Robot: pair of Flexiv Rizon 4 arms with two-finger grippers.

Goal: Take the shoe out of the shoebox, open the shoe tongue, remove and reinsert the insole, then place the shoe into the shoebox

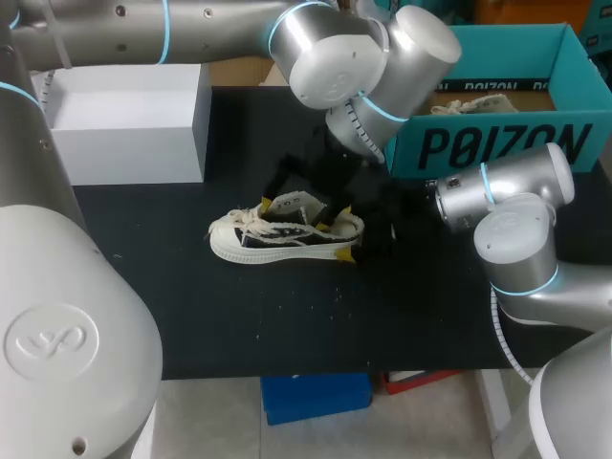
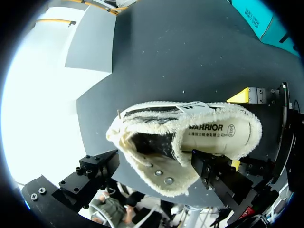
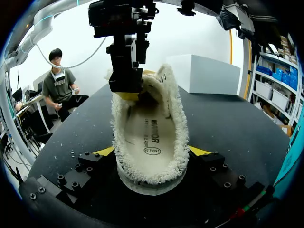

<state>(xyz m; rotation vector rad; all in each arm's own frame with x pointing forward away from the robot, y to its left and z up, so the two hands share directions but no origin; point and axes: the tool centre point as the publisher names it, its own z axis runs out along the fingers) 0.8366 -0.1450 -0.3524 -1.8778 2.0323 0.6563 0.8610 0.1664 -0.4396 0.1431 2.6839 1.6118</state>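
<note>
A black and white sneaker (image 1: 282, 239) with a fleecy lining lies on the black table (image 1: 191, 316), its toe to the left. Its printed insole (image 3: 149, 137) lies inside the sneaker (image 3: 152, 142). My right gripper (image 1: 346, 234) clasps the heel, with a yellow tip (image 3: 199, 151) pressed against each side. My left gripper (image 1: 306, 206) hangs over the sneaker's opening, open. In the left wrist view one finger (image 2: 216, 171) is above the insole (image 2: 216, 135) and the other (image 2: 97, 171) is outside the eyelet flap (image 2: 156, 171).
The teal shoebox (image 1: 497, 143) stands open at the back right, with something with pale laces (image 1: 469, 103) inside. A white box (image 1: 124, 120) sits at the back left. Bare table lies in front of the sneaker.
</note>
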